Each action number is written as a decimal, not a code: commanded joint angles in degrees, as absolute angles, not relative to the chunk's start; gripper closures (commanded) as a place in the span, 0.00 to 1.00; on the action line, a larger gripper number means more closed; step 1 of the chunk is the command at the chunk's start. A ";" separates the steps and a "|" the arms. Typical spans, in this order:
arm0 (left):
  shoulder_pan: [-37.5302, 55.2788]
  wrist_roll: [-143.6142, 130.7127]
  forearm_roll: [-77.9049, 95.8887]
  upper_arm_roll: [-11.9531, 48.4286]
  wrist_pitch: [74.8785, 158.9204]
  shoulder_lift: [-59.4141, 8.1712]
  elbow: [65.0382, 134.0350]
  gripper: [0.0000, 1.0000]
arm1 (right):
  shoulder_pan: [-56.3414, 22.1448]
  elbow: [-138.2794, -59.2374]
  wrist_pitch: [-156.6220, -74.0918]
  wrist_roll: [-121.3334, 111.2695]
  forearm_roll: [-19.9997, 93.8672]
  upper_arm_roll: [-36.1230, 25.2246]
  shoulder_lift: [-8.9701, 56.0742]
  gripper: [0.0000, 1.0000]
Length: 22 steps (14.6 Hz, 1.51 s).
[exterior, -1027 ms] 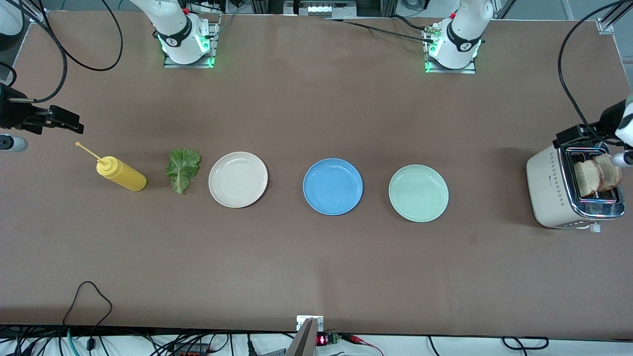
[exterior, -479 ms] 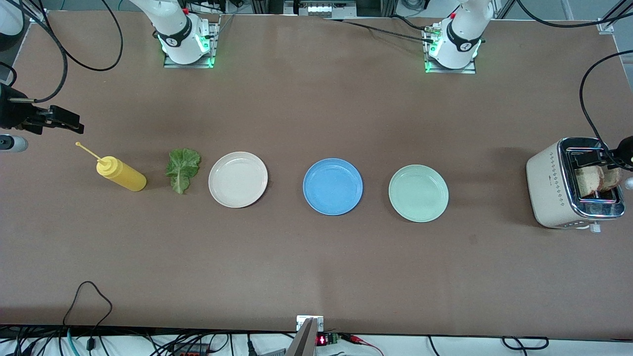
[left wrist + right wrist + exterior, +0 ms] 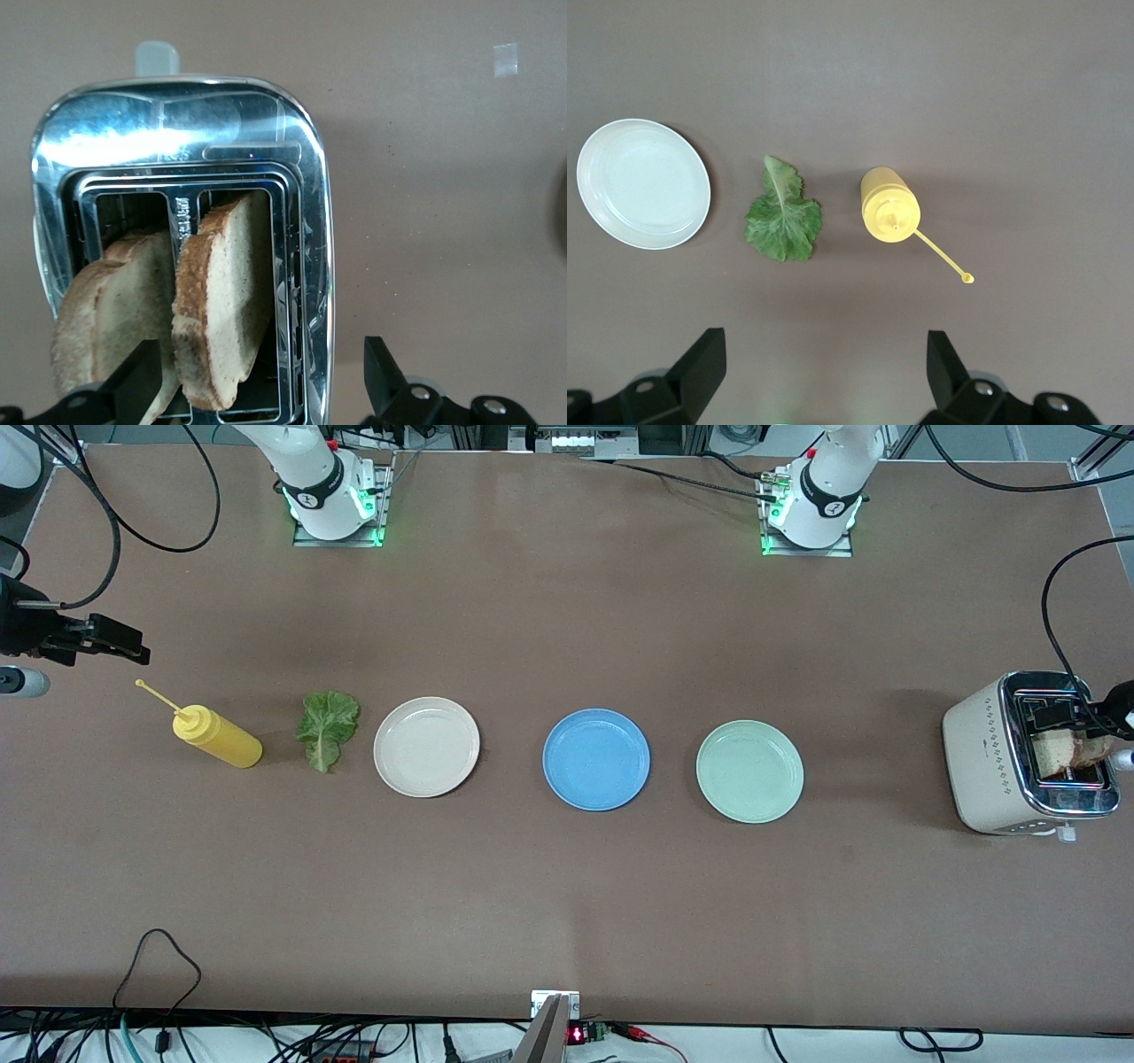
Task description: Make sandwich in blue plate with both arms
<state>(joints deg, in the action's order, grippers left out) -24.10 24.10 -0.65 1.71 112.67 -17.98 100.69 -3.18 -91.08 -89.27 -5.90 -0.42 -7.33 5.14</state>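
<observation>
The blue plate [image 3: 595, 759] sits bare mid-table, between two other plates. No assembled sandwich is in view. Two bread slices [image 3: 1059, 751] stand in the toaster [image 3: 983, 757] at the left arm's end of the table. My left gripper [image 3: 1085, 717] hangs open right over the toaster. In the left wrist view, my left gripper [image 3: 259, 354] has one slice [image 3: 226, 283] between its fingers, with the other slice [image 3: 102, 314] beside it. A lettuce leaf [image 3: 326, 728] lies flat at the right arm's end. My right gripper [image 3: 115, 642] waits open above the table, with the leaf [image 3: 782, 221] in its wrist view.
A cream-white plate [image 3: 426, 746] lies between the lettuce and the blue plate. A mint-green plate [image 3: 749, 771] lies between the blue plate and the toaster. A yellow squeeze bottle [image 3: 217, 737] lies on its side beside the leaf. Cables trail along the table's edges.
My left gripper has come down over the toaster and shifted toward the table's end, and now covers part of the bread. The right arm has not moved.
</observation>
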 commanded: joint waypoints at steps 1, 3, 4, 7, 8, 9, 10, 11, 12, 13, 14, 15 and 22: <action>-24.70 25.75 -1.49 2.20 113.03 -18.46 100.28 0.01 | -3.16 -90.53 -88.59 -5.98 -0.62 -6.94 5.10 0.00; -25.31 27.42 -1.41 2.20 113.29 -18.98 100.20 0.14 | -3.08 -90.53 -88.77 -5.98 -0.62 -6.86 5.18 0.00; -25.57 27.42 -1.41 2.20 113.99 -19.33 100.20 0.20 | -3.08 -90.53 -88.77 -5.98 -0.62 -6.94 5.10 0.00; -25.84 27.42 -1.41 2.20 114.96 -19.86 100.20 0.38 | -3.43 -90.53 -88.60 -6.06 -0.70 -6.77 5.27 0.00; -25.84 27.42 -1.41 2.20 114.96 -19.86 100.20 0.43 | -3.43 -90.53 -88.59 -6.76 -0.70 -6.68 5.97 0.00; -25.93 27.42 -1.41 2.20 115.05 -20.04 100.20 0.45 | -3.43 -90.53 -88.59 -7.03 -0.70 -6.59 6.76 0.00; -26.19 27.42 -1.41 2.20 115.31 -20.39 100.20 0.50 | -3.69 -90.53 -88.59 -7.29 -0.79 -6.50 7.64 0.00; -26.54 27.42 -1.41 2.20 115.57 -20.39 100.20 0.55 | -4.74 -90.53 -88.16 -7.12 -1.05 -6.50 8.34 0.00; -26.63 27.42 -1.41 2.28 115.58 -20.65 100.20 0.64 | -5.96 -90.53 -86.50 -6.77 -1.58 -6.59 8.87 0.00; -26.63 27.42 -1.41 2.20 115.58 -20.65 100.20 0.77 | -6.41 -90.53 -85.09 -6.42 -1.58 -6.59 8.88 0.00; -26.63 27.42 -1.41 2.20 115.49 -20.57 100.20 0.90 | -6.50 -90.70 -84.03 -6.16 -1.58 -6.50 9.14 0.00; -26.63 27.68 -1.41 2.20 115.23 -20.39 100.20 0.98 | -6.50 -91.14 -83.85 -5.98 -1.50 -6.50 9.31 0.00; -26.02 30.85 -1.32 3.25 102.18 -14.86 93.37 0.99 | -6.85 -107.97 -98.48 -4.58 -1.49 -6.50 3.44 0.00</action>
